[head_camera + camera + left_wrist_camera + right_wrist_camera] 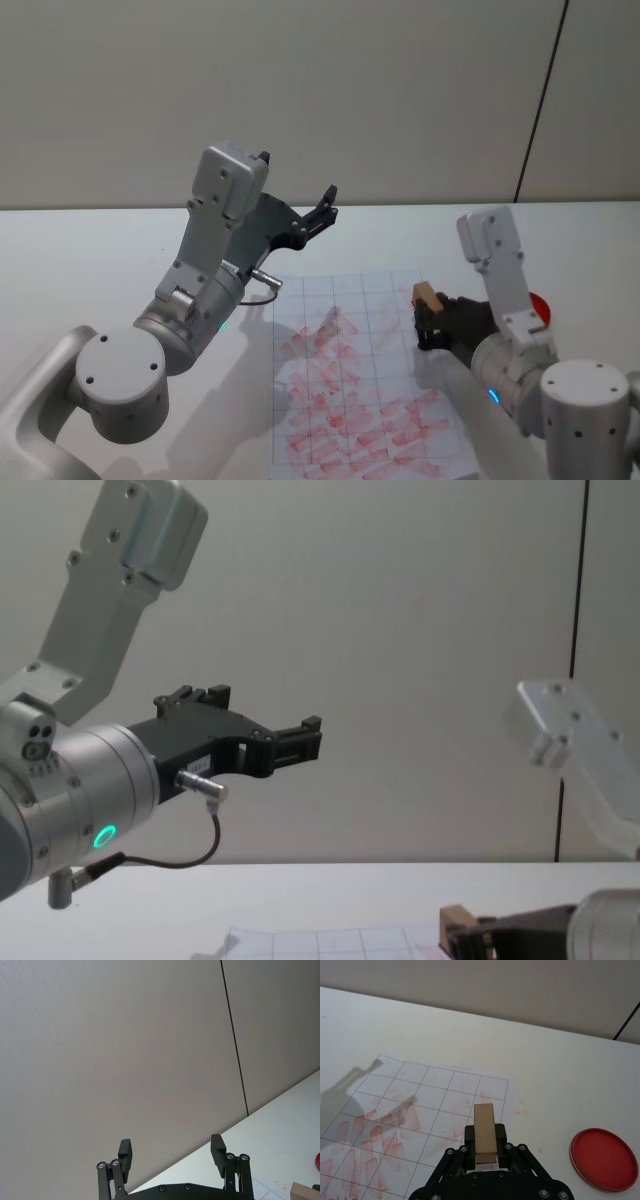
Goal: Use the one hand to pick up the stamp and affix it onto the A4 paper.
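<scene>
**Operator:** Any legible markings?

**Technician:** A small pale label sits on the left gripper [300, 738] body; it is too small to read. The A4 paper [350, 400] carries grid lines and pinkish-red marks; none can be read as text.

**Operator:** Gripper states?

**Technician:** The right gripper [428, 322] is clamped on the stamp [484, 1132]; the block projects forward from between the jaws. The left gripper's jaws stand apart, holding nothing; it hangs high above the table [100, 260], pointing toward the wall [350, 90].

**Operator:** Surroundings?

**Technician:** White table; plain pale wall with one dark vertical seam [540, 100]. The sheet lies beneath the right gripper and to its left; the stamp is over the sheet's far right corner area. A round red pad [603, 1159] lies right of that gripper, off the sheet.

**Operator:** Limitations?

**Technician:** Contact between stamp and sheet cannot be determined; the sheet's near edge is cut off; in the head view the right arm hides most of the pad.
</scene>
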Controlling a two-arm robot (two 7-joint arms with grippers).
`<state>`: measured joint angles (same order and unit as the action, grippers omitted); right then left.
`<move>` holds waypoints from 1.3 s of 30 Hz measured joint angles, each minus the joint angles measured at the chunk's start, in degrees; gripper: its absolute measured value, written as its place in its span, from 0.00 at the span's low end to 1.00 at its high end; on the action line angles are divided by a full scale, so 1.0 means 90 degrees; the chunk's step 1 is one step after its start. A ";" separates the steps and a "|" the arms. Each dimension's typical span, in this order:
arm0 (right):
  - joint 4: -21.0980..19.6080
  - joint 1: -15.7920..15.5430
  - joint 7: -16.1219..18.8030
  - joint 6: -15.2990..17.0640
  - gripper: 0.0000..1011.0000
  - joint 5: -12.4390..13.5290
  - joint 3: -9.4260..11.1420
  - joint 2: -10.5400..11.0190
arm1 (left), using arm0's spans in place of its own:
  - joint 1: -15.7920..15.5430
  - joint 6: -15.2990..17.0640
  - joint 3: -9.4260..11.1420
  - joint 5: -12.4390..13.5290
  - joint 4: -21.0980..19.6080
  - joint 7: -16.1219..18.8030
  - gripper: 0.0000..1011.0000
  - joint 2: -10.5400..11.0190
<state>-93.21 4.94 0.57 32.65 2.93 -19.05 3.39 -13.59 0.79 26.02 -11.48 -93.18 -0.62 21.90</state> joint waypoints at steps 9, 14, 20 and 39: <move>0.0387 0.0051 0.0013 -0.0102 0.21 -0.0077 -0.0024 -0.0076 | 0.0000 0.0000 0.0000 0.0000 0.0000 0.0000 0.99 0.0000; 0.0629 0.0087 0.0038 -0.0259 0.22 -0.0066 -0.0021 -0.0116 | 0.0000 0.0000 0.0000 0.0000 0.0000 0.0000 0.99 0.0000; 0.0817 0.0132 0.0061 -0.0417 0.22 -0.0025 -0.0005 -0.0157 | 0.0000 0.0000 0.0000 0.0000 0.0000 0.0000 0.99 0.0000; 0.1027 0.0156 0.0058 -0.0507 0.21 0.0257 0.0084 -0.0219 | 0.0000 0.0000 0.0000 0.0000 0.0000 0.0000 0.99 0.0000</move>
<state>-83.96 6.35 1.09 28.09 5.24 -18.29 1.41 -13.59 0.79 26.03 -11.48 -93.18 -0.63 21.89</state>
